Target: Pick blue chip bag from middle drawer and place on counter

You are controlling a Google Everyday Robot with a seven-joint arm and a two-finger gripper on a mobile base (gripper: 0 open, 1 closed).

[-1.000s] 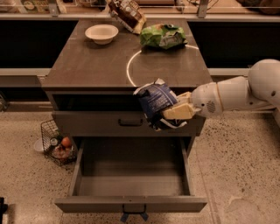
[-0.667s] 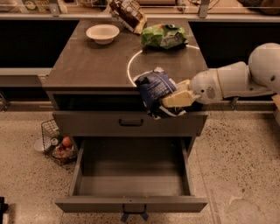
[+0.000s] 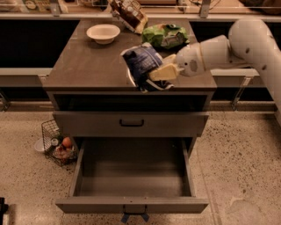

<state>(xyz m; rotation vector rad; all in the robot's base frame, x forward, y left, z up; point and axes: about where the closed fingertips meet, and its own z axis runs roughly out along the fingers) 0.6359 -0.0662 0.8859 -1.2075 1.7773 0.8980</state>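
**Q:** Position of the arm?

**A:** The white jointed robot arm (image 3: 237, 41) enters from the right edge and reaches left across the broad grey-brown slab counter (image 3: 88, 66). The gripper (image 3: 158, 69) sits over the front-right part of that top, near its front edge.

**Q:** Jaws?

**A:** Clamped on the crumpled dark-blue and white foil chip bag (image 3: 141, 65). One cream-coloured finger (image 3: 164, 72) lies across the bag's right side. The bag is tilted.

**Q:** Bag location, exactly?

**A:** In the gripper's grasp, at the counter's front edge. Its lower end overlaps the lip. I cannot tell whether it touches the surface or hangs just above it. A short piece of the thin white curved line (image 3: 129, 80) shows at the bag's lower left.

**Q:** Drawers?

**A:** The wide, deep grey-brown middle drawer (image 3: 131, 205) is pulled out, with a small blue strap (image 3: 135, 216) at its front handle. Above it, the drawer with the plain dark bar handle (image 3: 131, 123) is closed.

**Q:** Other items?

**A:**
- A white round bowl (image 3: 103, 33) at the back left of the counter.
- A green crinkled bag (image 3: 166, 35) at the back right, close to the blue one in view.
- A brown-red bag (image 3: 128, 13) at the rear edge between them.
- A small wire basket (image 3: 58, 141) on the speckled floor (image 3: 237, 167), left of the cabinet, holding an orange round object.
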